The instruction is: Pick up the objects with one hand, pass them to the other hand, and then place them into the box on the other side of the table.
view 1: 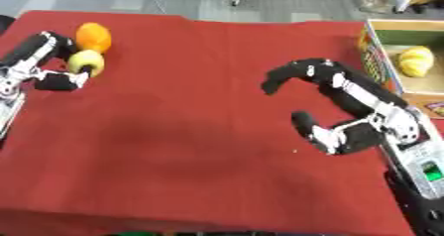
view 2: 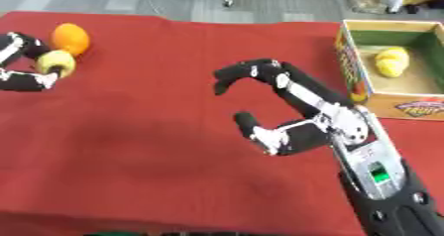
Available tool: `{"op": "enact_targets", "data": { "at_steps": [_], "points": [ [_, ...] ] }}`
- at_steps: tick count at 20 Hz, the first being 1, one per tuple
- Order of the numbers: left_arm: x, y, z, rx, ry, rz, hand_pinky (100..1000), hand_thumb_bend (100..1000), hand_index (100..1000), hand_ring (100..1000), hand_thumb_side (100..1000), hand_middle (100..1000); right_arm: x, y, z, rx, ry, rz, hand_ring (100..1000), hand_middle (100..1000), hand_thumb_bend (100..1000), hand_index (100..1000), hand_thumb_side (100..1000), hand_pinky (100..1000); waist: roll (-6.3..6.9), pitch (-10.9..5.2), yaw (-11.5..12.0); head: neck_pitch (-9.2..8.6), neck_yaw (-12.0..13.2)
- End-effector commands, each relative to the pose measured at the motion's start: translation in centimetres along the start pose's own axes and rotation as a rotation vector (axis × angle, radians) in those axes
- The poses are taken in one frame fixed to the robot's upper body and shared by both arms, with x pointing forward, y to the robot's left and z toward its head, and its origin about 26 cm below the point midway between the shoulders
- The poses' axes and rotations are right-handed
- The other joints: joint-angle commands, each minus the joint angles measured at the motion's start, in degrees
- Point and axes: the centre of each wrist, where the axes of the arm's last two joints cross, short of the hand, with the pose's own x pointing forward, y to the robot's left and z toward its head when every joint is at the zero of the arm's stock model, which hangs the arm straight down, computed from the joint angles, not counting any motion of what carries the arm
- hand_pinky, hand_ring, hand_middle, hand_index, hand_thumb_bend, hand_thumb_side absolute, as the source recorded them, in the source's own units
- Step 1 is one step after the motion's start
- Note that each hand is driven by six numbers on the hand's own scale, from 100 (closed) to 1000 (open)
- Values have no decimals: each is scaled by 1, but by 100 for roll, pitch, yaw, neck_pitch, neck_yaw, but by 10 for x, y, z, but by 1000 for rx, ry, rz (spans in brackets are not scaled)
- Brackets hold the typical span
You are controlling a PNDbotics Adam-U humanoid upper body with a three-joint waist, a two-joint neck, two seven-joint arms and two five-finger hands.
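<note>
**Me:** Carrying the yellow fruit in my left hand (view 1: 54, 76) at the far left of the red cloth (view 1: 191, 111). Fingers and thumb are curled round it now, and it is looking seated between them, clear of the cloth. An orange fruit (view 1: 93, 36) is lying beyond it, down on the cloth.

**Spotter:** What is the right hand doing?

**Me:** My right hand (view 2: 299, 126) is hovering mid-table, right of centre, holding nothing, with fingers and thumb arched wide apart like a cradle.

**Spotter:** Any advice for the handover?

**Me:** I am judging that the left hand should stay high, so the orange fruit is not getting nudged and rolling off the far edge. Then I am bringing the yellow fruit across toward the middle and lowering it into that waiting gap, letting go only once the right fingers are wrapping it. It looks round and smooth, so it may roll in the hand.

**Spotter:** And the box?

**Me:** The box (view 2: 355, 66) is sitting at the far right, open-topped, with one yellow lumpy fruit (view 2: 391, 61) lying inside already. Plenty of bare floor is showing beside it, so I am expecting room for both remaining fruits.
</note>
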Motion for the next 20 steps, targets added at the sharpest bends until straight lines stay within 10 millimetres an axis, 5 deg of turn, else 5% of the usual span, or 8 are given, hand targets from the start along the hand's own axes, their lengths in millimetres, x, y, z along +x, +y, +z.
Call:
{"op": "enact_targets", "data": {
  "at_steps": [1,7,20],
  "points": [
    [38,21,5,-57,-162,38,759,157,552,582,156,463,4,-7,-2,25,-6,43,759,639,100,901,439,870,85,-54,12,-10,-5],
    [94,11,9,-328,-366,64,763,184,566,591,188,474,4,-5,-2,49,-4,65,754,632,100,913,428,865,86,-69,1,-10,2],
    [166,-10,4,-722,-526,151,770,196,569,602,226,478,3,-5,-3,92,-10,161,735,613,100,912,360,843,90,-91,-8,-10,-40]
  ]
}}
